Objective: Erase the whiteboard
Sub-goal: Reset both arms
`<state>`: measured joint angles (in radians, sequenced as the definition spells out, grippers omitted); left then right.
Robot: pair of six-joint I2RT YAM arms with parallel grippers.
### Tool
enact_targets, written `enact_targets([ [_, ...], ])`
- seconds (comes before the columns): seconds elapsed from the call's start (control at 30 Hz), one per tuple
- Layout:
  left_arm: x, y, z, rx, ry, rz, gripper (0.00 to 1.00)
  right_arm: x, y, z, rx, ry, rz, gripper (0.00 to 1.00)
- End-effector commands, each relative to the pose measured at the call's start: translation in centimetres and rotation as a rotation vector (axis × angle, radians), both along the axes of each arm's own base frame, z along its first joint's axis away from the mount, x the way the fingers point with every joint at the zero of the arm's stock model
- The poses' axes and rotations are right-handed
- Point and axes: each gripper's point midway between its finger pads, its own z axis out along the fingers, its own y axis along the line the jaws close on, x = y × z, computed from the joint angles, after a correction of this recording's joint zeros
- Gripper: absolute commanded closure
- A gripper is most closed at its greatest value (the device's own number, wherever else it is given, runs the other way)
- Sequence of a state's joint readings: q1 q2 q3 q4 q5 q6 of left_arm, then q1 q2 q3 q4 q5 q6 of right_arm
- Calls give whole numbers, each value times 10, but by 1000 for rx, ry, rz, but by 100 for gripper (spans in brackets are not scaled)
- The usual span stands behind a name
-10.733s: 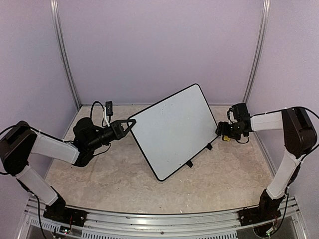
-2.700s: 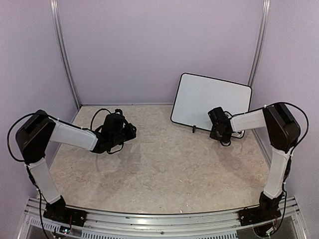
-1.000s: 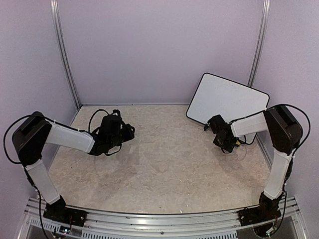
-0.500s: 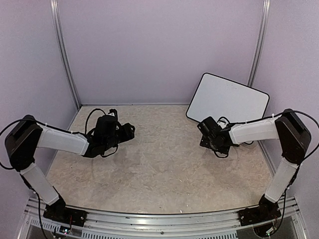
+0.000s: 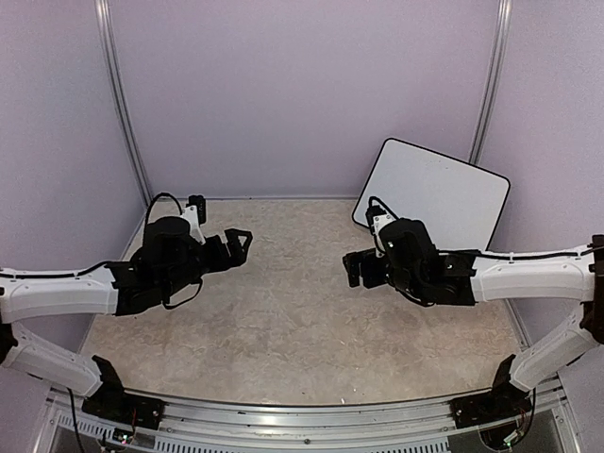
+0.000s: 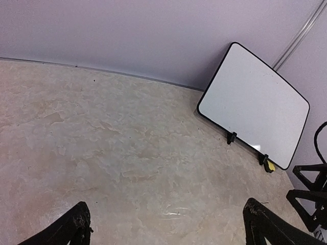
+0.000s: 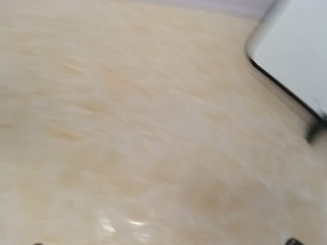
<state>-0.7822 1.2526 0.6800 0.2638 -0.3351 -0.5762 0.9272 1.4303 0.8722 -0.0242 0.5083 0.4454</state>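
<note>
The whiteboard (image 5: 434, 192) leans upright in the back right corner, white with a thin black rim, and its face (image 6: 254, 103) shows no marks from here. It stands on small black feet. My left gripper (image 5: 237, 247) hovers over the left half of the floor, open and empty, its fingertips (image 6: 77, 224) spread wide in the left wrist view. My right gripper (image 5: 357, 269) is open and empty too, in front of and left of the board. The right wrist view is blurred, with only the board's corner (image 7: 299, 46) at the top right.
A small yellow sponge (image 6: 270, 166) lies at the board's lower right foot. The beige marbled floor (image 5: 293, 311) is closed in by lilac walls with metal corner posts (image 5: 121, 104). The right gripper's black fingers (image 6: 308, 196) show at the left wrist view's right edge.
Both grippers have opened wide. The right arm has swung left and nearer, away from the whiteboard. The left arm has drawn back and stretched lower. The board has stayed put.
</note>
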Motion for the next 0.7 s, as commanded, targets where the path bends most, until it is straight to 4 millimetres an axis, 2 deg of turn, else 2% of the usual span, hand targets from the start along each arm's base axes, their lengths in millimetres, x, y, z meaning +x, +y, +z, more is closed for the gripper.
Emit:
enact_targets([
  [0.0, -27, 16, 0, 53, -3, -26, 1, -23, 18, 50, 72, -128, 227, 0],
  [0.1, -40, 27, 8, 40, -21, -40, 1, -35, 15, 62, 71, -153, 285, 0],
  [0.3, -60, 57, 40, -9, -77, 5, 1, -50, 0, 71, 60, -195, 323, 1],
  [0.47, -66, 62, 37, 12, -64, 0, 1, -60, -6, 75, 57, -227, 363, 1],
  [0.67, -65, 61, 33, 19, -56, -3, 1, -63, -19, 81, 53, -252, 333, 1],
])
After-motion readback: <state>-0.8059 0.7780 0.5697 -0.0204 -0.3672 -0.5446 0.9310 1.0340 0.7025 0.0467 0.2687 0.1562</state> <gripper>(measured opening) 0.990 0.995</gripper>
